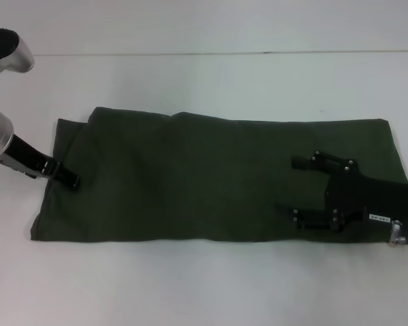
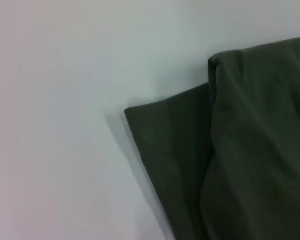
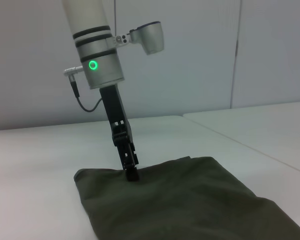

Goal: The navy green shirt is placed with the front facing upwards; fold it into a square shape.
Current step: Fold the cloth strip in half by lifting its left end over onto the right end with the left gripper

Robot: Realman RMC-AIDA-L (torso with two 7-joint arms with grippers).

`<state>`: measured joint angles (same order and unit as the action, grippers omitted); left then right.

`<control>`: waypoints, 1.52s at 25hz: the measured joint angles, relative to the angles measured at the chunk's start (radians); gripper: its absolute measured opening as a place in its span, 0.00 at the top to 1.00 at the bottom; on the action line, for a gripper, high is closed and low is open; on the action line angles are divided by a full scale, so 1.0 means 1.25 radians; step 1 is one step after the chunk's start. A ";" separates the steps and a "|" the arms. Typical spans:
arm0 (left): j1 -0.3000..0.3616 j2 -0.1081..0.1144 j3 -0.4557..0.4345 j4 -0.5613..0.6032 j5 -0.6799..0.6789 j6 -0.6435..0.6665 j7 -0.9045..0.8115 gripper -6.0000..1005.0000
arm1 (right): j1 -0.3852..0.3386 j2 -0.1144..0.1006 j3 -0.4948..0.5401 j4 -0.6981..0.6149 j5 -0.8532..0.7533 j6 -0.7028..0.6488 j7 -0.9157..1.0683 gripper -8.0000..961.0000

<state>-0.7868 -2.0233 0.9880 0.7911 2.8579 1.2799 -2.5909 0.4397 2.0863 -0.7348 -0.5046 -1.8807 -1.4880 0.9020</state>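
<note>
We see one navy green shirt point(image 1: 204, 176), soft matte cotton, folded into a long flat band lying crosswise on the white table point(image 1: 190, 285). No print or collar shows, just plain dark olive cloth w/ shallow creases. At the band's left end, the wrist view shows two layers: a lower flap w/ a sharp corner, and a thicker rounded fold over it.

Two grippers. Left gripper point(image 1: 73, 181): black, slim, hanging from a silver arm w/ a green ring light, tips down on the cloth near the shirt's left edge. From the other arm's cam the fingers overlap in view at the fabric; whether they pinch any cloth we can't tell. Right gripper point(image 1: 296, 188): black, boxy, low over the shirt's right part, its two fingers spread wide apart, nothing between them.

Table is smooth, white, matte. Behind it a pale wall w/ vertical panel seams.
</note>
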 joint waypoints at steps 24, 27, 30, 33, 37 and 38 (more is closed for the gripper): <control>-0.045 0.011 -0.002 -0.074 0.000 -0.008 -0.002 0.10 | 0.000 -0.001 -0.009 -0.007 0.000 -0.022 -0.001 0.09; -0.048 0.012 -0.003 -0.082 0.000 -0.008 -0.002 0.10 | 0.000 -0.001 -0.009 -0.007 0.000 -0.022 -0.002 0.09; -0.049 0.012 -0.002 -0.085 0.000 -0.012 -0.002 0.10 | 0.000 -0.001 -0.009 -0.007 0.000 -0.021 -0.002 0.09; -0.051 0.012 -0.001 -0.087 0.000 -0.014 -0.002 0.11 | 0.000 -0.001 -0.009 -0.007 0.000 -0.019 -0.002 0.10; -0.058 0.012 0.000 -0.088 0.000 -0.012 0.000 0.15 | -0.002 -0.001 -0.008 -0.007 0.000 -0.016 -0.002 0.10; -0.060 0.012 0.000 -0.090 0.000 -0.010 0.004 0.16 | -0.002 -0.001 -0.008 -0.007 0.000 -0.016 -0.002 0.10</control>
<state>-0.8619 -2.0082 0.9880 0.6791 2.8576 1.2674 -2.5859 0.4376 2.0847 -0.7449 -0.5139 -1.8806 -1.5081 0.8999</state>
